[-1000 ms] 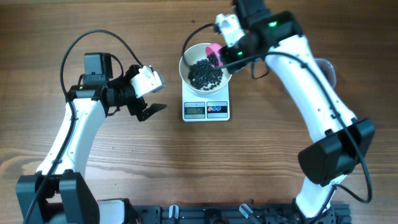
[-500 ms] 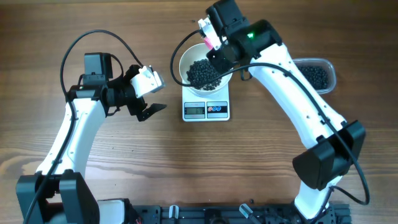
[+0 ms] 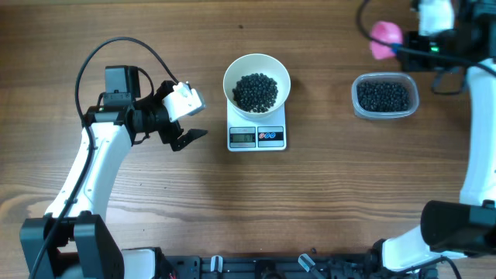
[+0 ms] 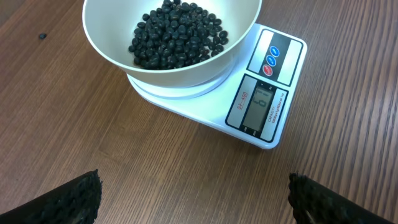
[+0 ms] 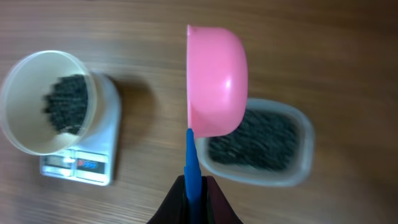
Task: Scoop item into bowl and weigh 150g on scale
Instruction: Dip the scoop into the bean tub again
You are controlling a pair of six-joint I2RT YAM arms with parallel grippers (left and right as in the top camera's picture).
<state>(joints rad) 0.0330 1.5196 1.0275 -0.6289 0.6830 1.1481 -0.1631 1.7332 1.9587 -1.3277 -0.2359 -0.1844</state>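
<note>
The white bowl (image 3: 256, 68) stands on the scale (image 3: 257, 137) with a pile of black beads, the item (image 3: 256, 91), inside it. My left wrist view shows the same bowl (image 4: 106, 37), the beads (image 4: 177, 34) and the scale's display (image 4: 261, 102). My left gripper (image 3: 186, 116) hovers open to the left of the scale, nothing between its fingers (image 4: 74, 199). At the far right, beyond the tub, my right gripper (image 3: 418, 48) is shut on the blue handle (image 5: 193, 158) of a pink scoop (image 5: 217, 81), which is tipped on its side.
A clear plastic tub (image 3: 412, 96) holding more black beads (image 3: 384, 96) sits right of the scale. One stray bead (image 4: 42, 36) lies on the wood behind the bowl. Both arms' bases stand at the table's near edge.
My right arm has swung the pink scoop from over the bowl away to the right, to just behind the tub. The left arm has not moved.
</note>
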